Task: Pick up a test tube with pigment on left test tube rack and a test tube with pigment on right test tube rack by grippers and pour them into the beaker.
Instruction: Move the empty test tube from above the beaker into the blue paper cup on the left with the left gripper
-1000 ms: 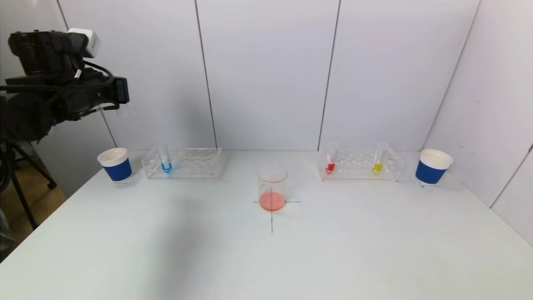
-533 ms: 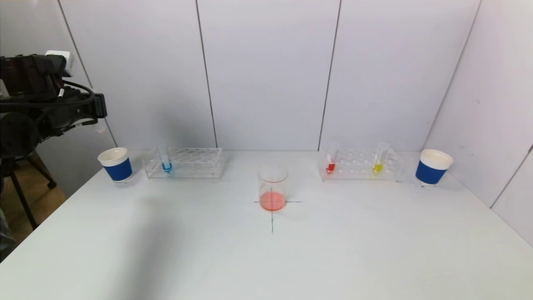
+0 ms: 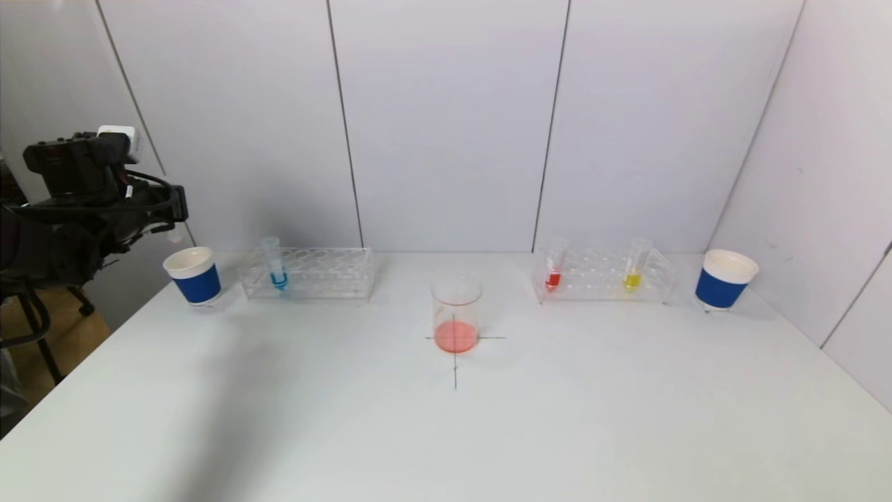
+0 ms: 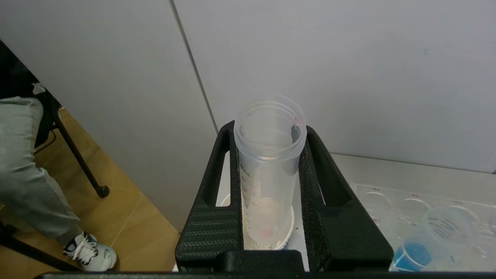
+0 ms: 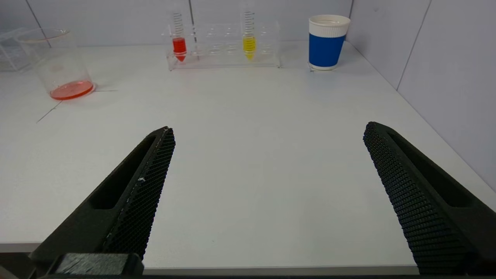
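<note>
One emptied test tube, clamped upright by the left gripper, hangs above the left paper cup for disposal; the right gripper gapes wide.

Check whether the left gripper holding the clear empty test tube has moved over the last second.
Yes. The left gripper has dropped and shifted left, now just above the left blue paper cup, clamped on the clear empty test tube.
</note>
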Robot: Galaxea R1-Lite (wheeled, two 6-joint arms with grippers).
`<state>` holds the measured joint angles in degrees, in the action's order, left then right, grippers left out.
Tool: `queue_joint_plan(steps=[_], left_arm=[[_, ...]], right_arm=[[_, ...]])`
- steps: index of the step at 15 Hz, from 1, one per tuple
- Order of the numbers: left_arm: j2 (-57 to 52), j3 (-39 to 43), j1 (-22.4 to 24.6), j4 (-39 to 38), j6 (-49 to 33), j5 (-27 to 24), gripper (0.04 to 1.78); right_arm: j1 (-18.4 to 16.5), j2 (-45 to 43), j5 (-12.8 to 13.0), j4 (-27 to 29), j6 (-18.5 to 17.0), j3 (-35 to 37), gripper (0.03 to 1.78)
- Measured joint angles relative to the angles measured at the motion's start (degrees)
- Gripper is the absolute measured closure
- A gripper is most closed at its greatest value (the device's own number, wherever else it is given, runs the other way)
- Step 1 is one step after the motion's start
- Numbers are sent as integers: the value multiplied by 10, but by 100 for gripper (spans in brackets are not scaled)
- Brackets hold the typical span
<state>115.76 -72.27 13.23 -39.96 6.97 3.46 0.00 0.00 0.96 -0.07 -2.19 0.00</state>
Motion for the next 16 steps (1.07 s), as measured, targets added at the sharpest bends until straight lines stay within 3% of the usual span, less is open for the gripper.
queue_joint_plan(steps=[16], left_arm=[[107,-7,12,-61,-4,-10,138]], right_arm=[[0,0,0,0,0,0,4]])
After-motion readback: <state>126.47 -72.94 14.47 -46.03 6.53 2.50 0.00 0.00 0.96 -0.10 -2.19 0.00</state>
